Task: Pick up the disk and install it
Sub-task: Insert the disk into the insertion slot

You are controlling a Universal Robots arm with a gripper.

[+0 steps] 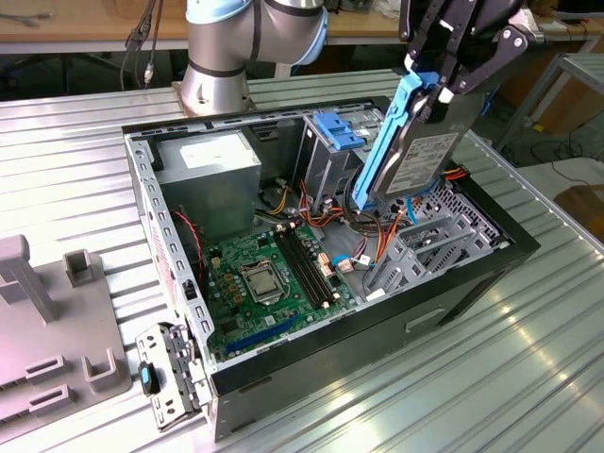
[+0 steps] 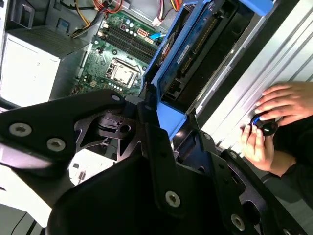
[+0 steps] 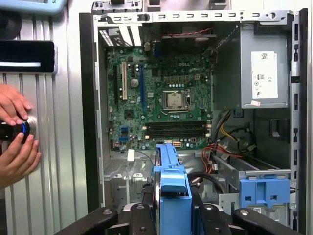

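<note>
The disk (image 1: 425, 160), a grey metal drive in a bright blue carrier, hangs tilted on edge above the open computer case (image 1: 377, 344), over its end at the exterior view's right. My gripper (image 1: 429, 83) is shut on the drive's upper end, its black fingers pressed against both sides of the carrier. In the second wrist view the disk (image 2: 195, 54) reaches away from the gripper (image 2: 166, 116) toward the case interior. The first wrist view has the carrier's blue edge (image 3: 172, 181) rising between the gripper (image 3: 172, 208) linkages, with the motherboard (image 3: 161, 98) beyond it.
Inside the case are a green motherboard (image 1: 264, 283), a grey power supply (image 1: 208, 175), loose cables and a drive bay topped by a blue bracket (image 1: 335, 127). A person's hands (image 3: 14, 132) hold a dark knob on the ribbed table beside the case. A grey fixture (image 1: 57, 349) lies at the exterior view's left.
</note>
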